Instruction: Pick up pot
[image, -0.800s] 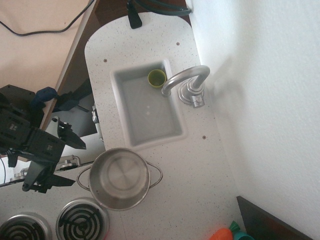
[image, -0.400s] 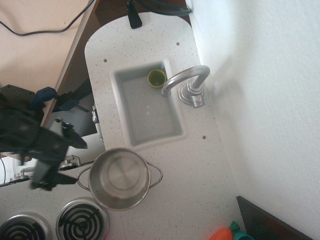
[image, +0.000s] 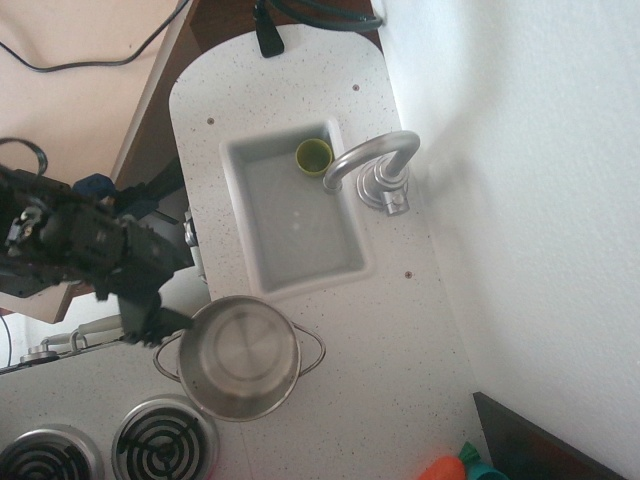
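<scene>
The pot (image: 240, 357) is a shiny round steel pot with two thin loop handles. It stands upright and empty on the white counter, just below the sink and above a stove burner. My black gripper (image: 178, 290) is at the left of the pot, jaws open and empty. Its lower finger (image: 165, 320) reaches close to the pot's left rim and left handle (image: 163, 360); I cannot tell if it touches. The gripper's body lies left of the counter's edge.
A white sink (image: 295, 210) holds a small yellow-green cup (image: 314, 155), with a silver faucet (image: 375, 165) beside it. Two stove burners (image: 165, 440) lie at the bottom left. An orange and teal object (image: 455, 467) sits at the bottom right. A white wall runs along the right.
My gripper has moved right toward the pot and turned, so its lower finger now sits by the pot's left rim. The pot has not moved.
</scene>
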